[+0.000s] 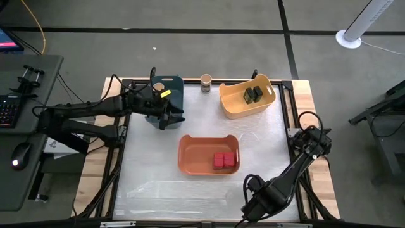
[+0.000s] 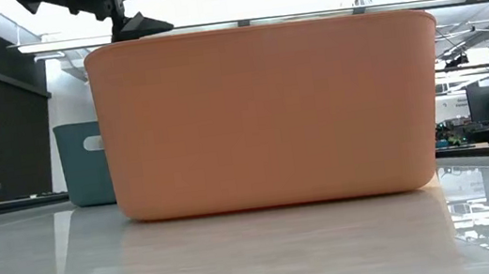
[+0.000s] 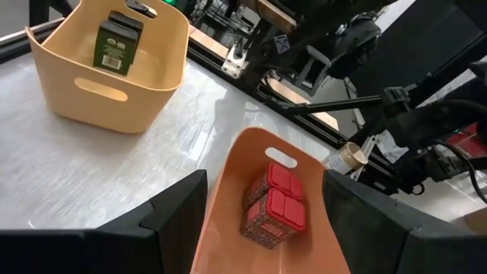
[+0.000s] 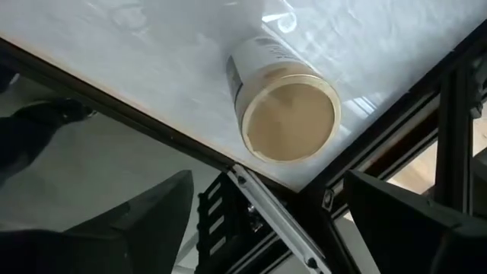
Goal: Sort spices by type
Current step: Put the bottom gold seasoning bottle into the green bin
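Right gripper (image 4: 262,221) open — jar (image 4: 281,99) beyond fingers.

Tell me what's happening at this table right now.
A two-armed robot is sorting spices. Red tins sit in the orange bin, dark containers in the yellow bin. The right claw is open near a tan-lidded jar standing at the table's edge; the left claw, open, hovers by the blue bin.

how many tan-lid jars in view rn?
3. One jar is in the blue bin, a second jar stands upright at the table's far edge, and a third jar stands upright at the near right edge by the right claw. That bin may hide more.
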